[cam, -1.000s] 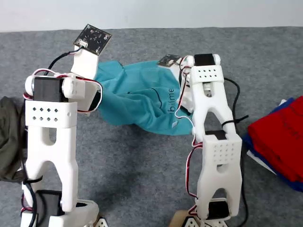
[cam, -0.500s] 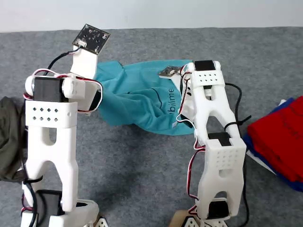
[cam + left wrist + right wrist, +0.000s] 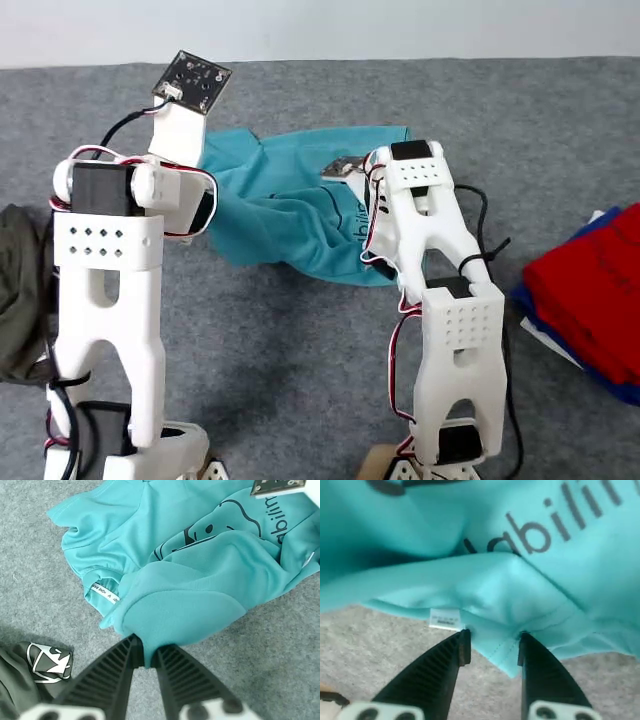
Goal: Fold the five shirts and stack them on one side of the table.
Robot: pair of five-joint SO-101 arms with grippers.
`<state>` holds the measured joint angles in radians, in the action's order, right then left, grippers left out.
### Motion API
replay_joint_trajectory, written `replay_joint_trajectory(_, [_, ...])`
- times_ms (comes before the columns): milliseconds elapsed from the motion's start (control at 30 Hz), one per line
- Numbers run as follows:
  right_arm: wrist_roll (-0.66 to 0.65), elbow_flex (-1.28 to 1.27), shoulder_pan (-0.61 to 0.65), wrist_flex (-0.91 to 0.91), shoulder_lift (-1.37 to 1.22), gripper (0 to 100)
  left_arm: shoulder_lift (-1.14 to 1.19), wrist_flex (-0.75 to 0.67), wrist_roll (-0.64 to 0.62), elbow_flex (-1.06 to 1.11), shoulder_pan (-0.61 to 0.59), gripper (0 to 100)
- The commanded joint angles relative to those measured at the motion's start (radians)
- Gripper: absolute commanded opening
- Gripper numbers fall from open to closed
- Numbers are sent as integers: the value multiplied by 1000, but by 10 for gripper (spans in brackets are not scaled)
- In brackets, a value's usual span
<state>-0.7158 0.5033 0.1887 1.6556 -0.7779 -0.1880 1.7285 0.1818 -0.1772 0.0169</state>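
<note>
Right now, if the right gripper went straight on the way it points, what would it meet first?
The teal shirt. Its folded edge, with a small white tag, already sits between the open fingers of the right gripper, so it would probably push into the cloth almost at once. How close the tips are is hard to judge.

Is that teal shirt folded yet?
Not yet: teal shirt lies rumpled, one flap doubled over, its edge pinched by the left gripper.
</note>
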Motion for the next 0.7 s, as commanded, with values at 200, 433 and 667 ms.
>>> replay_joint_trajectory(200, [0,12,-24,-79,-33,91,-40,-12,-8,-4,-6,2])
replay_joint_trajectory(433, [-77,32,-22,-87,-28,10,-46,-18,-3,35,-6,2])
replay_joint_trajectory(667, [-80,110,-16,44,82,10,-48,-18,-3,35,-5,2])
